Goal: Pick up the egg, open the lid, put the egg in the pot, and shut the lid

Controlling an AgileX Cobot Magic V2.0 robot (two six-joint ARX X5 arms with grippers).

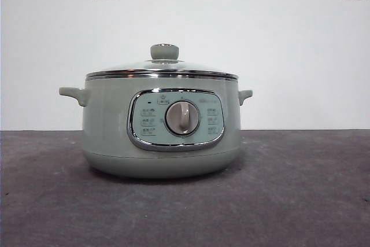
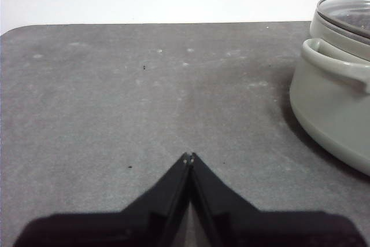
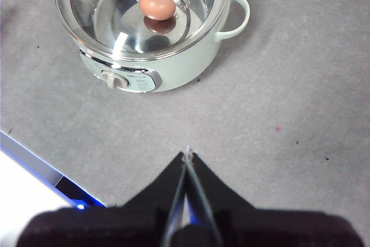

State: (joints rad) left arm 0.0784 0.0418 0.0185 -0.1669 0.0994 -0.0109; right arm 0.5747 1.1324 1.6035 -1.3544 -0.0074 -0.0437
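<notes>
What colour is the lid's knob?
Pale sage green, like the pot; the knob shows best in the front view.

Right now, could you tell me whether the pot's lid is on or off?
On: the lid sits level on the pot rim, with the egg visible beneath the glass.

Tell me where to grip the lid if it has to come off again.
Grip the lid by its knob, coming straight down from above. The knob stands upright at the dome's centre, while the steel rim sits flush on the pot and likely offers little to pinch.

Lidded green pot (image 1: pixel 115 137), glass lid (image 1: pixel 162 67) seated, on grey table (image 1: pixel 300 189)
</notes>
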